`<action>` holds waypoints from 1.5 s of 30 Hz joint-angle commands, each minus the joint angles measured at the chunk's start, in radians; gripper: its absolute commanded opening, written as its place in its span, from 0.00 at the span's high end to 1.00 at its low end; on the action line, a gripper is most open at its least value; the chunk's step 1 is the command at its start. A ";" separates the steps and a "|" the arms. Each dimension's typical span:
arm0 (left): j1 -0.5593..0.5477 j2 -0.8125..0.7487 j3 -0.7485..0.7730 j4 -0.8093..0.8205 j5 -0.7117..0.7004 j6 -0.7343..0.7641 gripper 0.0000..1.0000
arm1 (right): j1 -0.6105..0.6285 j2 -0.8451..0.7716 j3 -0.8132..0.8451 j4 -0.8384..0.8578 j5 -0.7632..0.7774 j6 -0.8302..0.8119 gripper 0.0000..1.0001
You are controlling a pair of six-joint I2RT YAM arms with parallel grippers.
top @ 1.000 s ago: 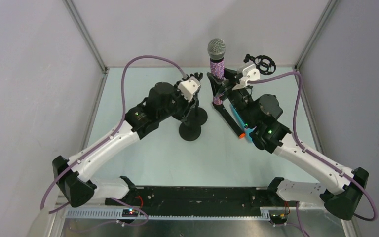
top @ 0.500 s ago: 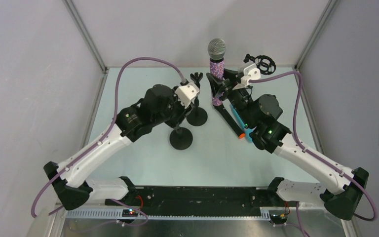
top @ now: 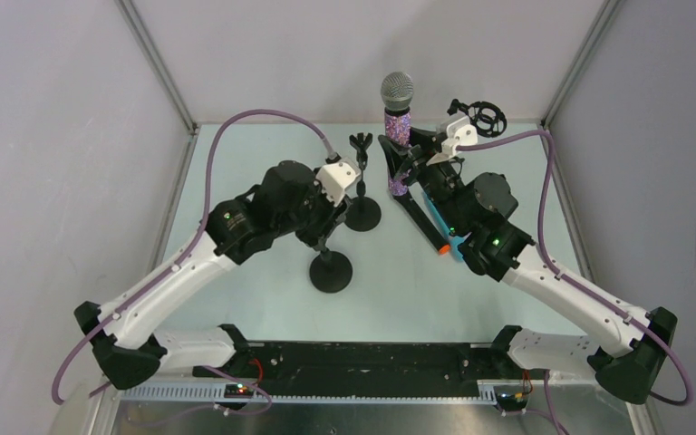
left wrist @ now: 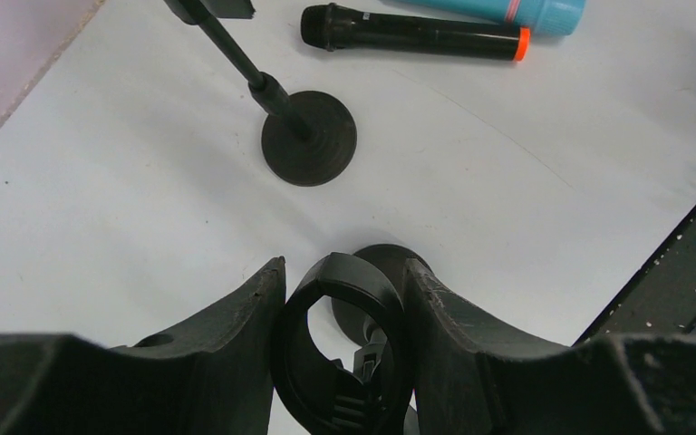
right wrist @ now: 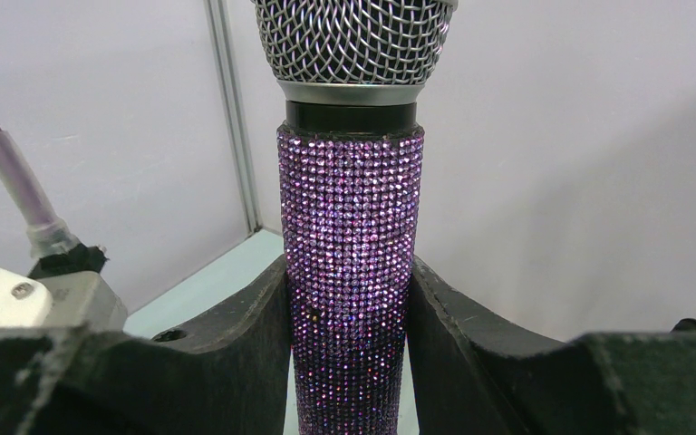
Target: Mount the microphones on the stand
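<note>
A: Top view?
B: Left arm (top: 195, 265) bent in over mid-counter (top: 254, 304). Left hand (top: 324, 217) clenched on a black stand (top: 331, 271), round base under it. Can't tell if the base touches down. Bare counter to its left and on the near side. Second stand (top: 362, 212) just behind it, apart. Right hand (top: 402, 165) is up by the far edge, grasping the purple microphone (top: 398, 122) upright, mesh head on top, close to the back wall (top: 326, 54). Black microphone (top: 424, 222) and teal microphone (top: 436, 211) lie side by side under the right arm (top: 553, 281).
A: Left wrist?
B: Fingers (left wrist: 245, 317) pinch the stand's ring clip (left wrist: 349, 270) from both sides. Second stand's base is ahead with a clear gap. The black and teal microphones lie beyond it.
A: Right wrist?
B: Fingers tight on the glittery body, microphone vertical.
</note>
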 commanded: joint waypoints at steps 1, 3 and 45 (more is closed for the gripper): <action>-0.008 0.025 0.031 0.040 0.029 -0.015 0.95 | -0.002 -0.009 0.017 0.074 0.014 0.011 1.00; -0.007 0.052 0.025 0.041 0.022 -0.009 0.93 | -0.002 -0.009 0.018 0.075 0.015 0.011 1.00; 0.003 -0.588 -0.625 0.536 -0.028 0.033 0.00 | 0.119 0.130 0.140 0.184 -0.002 -0.059 1.00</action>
